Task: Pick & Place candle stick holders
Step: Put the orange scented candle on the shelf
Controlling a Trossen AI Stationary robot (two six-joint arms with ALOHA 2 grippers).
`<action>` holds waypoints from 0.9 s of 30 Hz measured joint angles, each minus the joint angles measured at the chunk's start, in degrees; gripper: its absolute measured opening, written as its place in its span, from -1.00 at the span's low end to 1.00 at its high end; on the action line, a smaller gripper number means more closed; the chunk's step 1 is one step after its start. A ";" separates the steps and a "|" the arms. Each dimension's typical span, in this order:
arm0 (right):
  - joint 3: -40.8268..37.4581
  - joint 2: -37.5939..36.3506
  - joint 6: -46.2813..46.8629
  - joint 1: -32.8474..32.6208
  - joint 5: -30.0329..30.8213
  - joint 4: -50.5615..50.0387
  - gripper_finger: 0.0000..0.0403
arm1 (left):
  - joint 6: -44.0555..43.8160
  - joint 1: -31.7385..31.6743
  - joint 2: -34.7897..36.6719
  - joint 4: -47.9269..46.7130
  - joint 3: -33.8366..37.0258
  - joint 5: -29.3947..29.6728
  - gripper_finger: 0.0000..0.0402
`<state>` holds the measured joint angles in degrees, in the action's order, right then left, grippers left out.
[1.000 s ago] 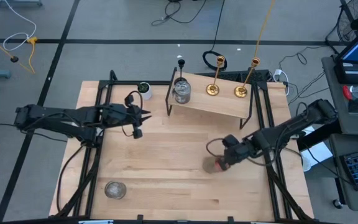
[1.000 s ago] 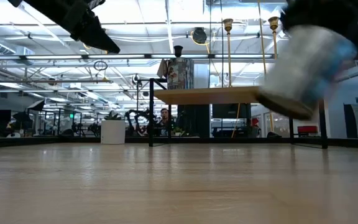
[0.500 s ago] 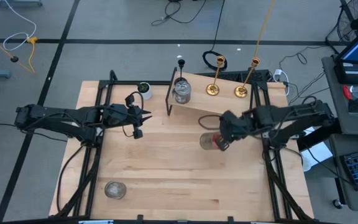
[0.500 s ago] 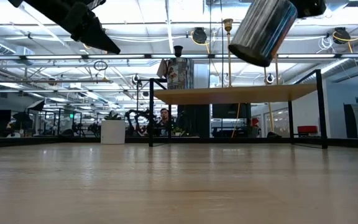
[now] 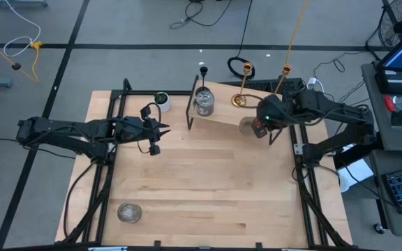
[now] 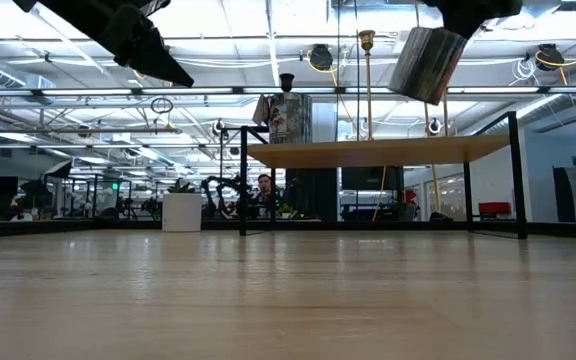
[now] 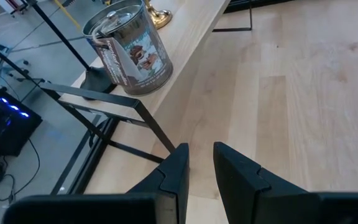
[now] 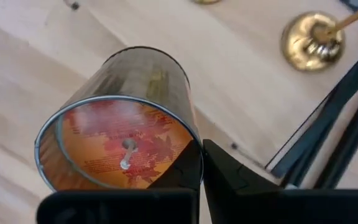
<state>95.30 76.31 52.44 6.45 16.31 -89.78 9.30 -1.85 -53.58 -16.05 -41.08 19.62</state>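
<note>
My right gripper (image 5: 258, 126) is shut on the silvery metal tin with an orange-red inside, held tilted above the right part of the raised wooden shelf (image 5: 222, 115); in the low view the tin (image 6: 426, 62) hangs clear over the shelf top (image 6: 368, 152). On the shelf stand a silvery metal tin with a printed label, a slim black stemmed holder (image 5: 203, 70) and two brass holders (image 5: 239, 100), (image 8: 312, 38). Another silvery tin (image 5: 129, 213) stands on the table at the near left. My left gripper (image 5: 160, 129) hovers narrowly open and empty at the table's left. My right gripper holds the tin with the orange-red inside by its wall at the open rim (image 8: 190, 144), which runs in between the two fingers, one finger (image 8: 182, 177) across the tin's mouth and one outside. The tin is lifted clear and tilted, its open end toward the wrist.
A small white pot with a green plant stands at the far edge, left of the shelf. The shelf's black legs (image 5: 189, 115) and the black frame rails (image 5: 295, 132) stand beside the arms. Bare tabletop (image 5: 208, 181) lies in the middle and near side.
My right gripper has carried the tin with the orange-red inside from low over the table's near right up and toward the far edge, to above the shelf beside the brass holders. The tin stays tilted in the hold.
</note>
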 joint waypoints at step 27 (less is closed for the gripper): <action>-2.94 0.48 -7.04 22.99 -4.43 -0.21 -0.99 | 0.94 0.01 0.02 4.35 0.00 0.02 -0.60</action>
<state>92.36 76.79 45.40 29.44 11.88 -90.00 10.24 -1.83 -53.56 -11.70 -41.08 19.64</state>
